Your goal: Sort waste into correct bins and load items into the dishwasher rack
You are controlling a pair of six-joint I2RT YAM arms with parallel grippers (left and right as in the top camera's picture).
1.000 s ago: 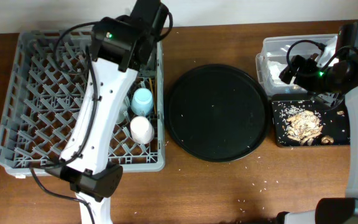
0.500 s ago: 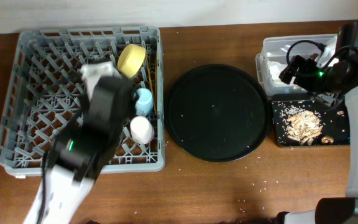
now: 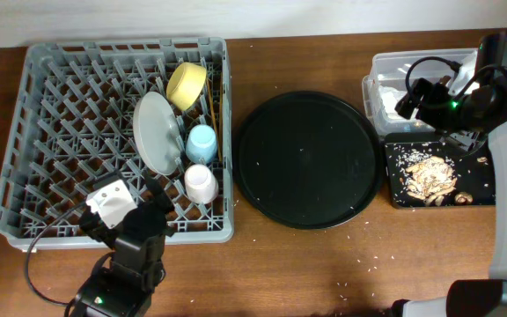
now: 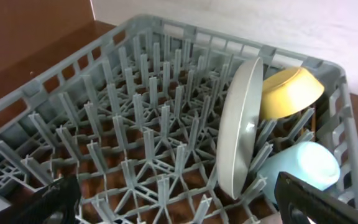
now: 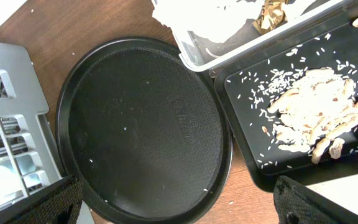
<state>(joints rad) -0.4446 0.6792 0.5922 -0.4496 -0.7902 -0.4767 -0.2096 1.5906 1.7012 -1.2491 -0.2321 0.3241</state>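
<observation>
The grey dishwasher rack (image 3: 25,132) holds a pale grey plate (image 3: 154,132) on edge, a yellow bowl (image 3: 186,84), a light-blue cup (image 3: 202,141), a white cup (image 3: 201,183) and chopsticks (image 3: 214,110). The left wrist view shows the plate (image 4: 241,124), bowl (image 4: 288,93) and blue cup (image 4: 303,165). My left gripper (image 3: 155,201) (image 4: 179,205) is open and empty over the rack's front edge. My right gripper (image 3: 409,99) (image 5: 179,199) is open and empty above the round tray's right side. The white napkin (image 3: 390,101) lies in the clear tub (image 3: 394,66). Brown scraps and rice (image 3: 429,174) (image 5: 316,115) lie in the black rectangular tray (image 3: 394,189).
A large round black tray (image 3: 306,158) (image 5: 142,124) sits between the rack and the bins, with a few rice grains on it. Loose grains dot the wooden table near its front edge (image 3: 359,273).
My left arm has pulled back from the rack's far right to its front edge. The grey plate now stands uncovered in the rack. The right arm has not moved.
</observation>
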